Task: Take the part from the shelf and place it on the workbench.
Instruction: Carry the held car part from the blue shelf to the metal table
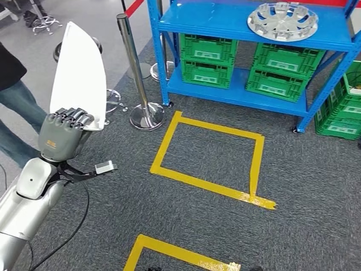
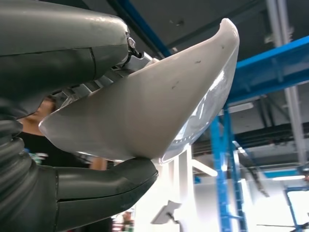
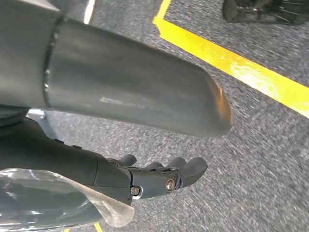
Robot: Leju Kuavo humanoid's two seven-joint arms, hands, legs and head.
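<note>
White plastic is standing up out of the robot's left hand (image 1: 64, 132): the part (image 1: 80, 73), a curved white shell, is being gripped by its lower edge, the dark fingers (image 1: 70, 117) folding over it, and in the left wrist view the thick thumb (image 2: 105, 186) is pressing under the shell (image 2: 146, 116). The part is being held in the air, well apart from the blue shelf (image 1: 238, 22) and off to its left.

Between the hand and the shelf a chrome barrier post (image 1: 136, 73) is standing on its round base, with a red belt (image 1: 134, 7) running from its top. On the shelf's upper board a silver wheel cover (image 1: 283, 21) is lying flat; below it green crates (image 1: 207, 56) are sitting stacked on the lower board, and more green crates (image 1: 342, 110) are stacked just beside the shelf's right post. In front of the shelf, yellow tape (image 1: 204, 183) is marking a rectangle on the grey carpet (image 1: 298, 197). A person's leg in jeans (image 1: 17, 113) is standing far left of the shelf.

The right hand (image 3: 160, 176) is hanging over the carpet, fingers loosely curved and apart, holding nothing.

A small orange mark on the left hand's back is too small to read.
</note>
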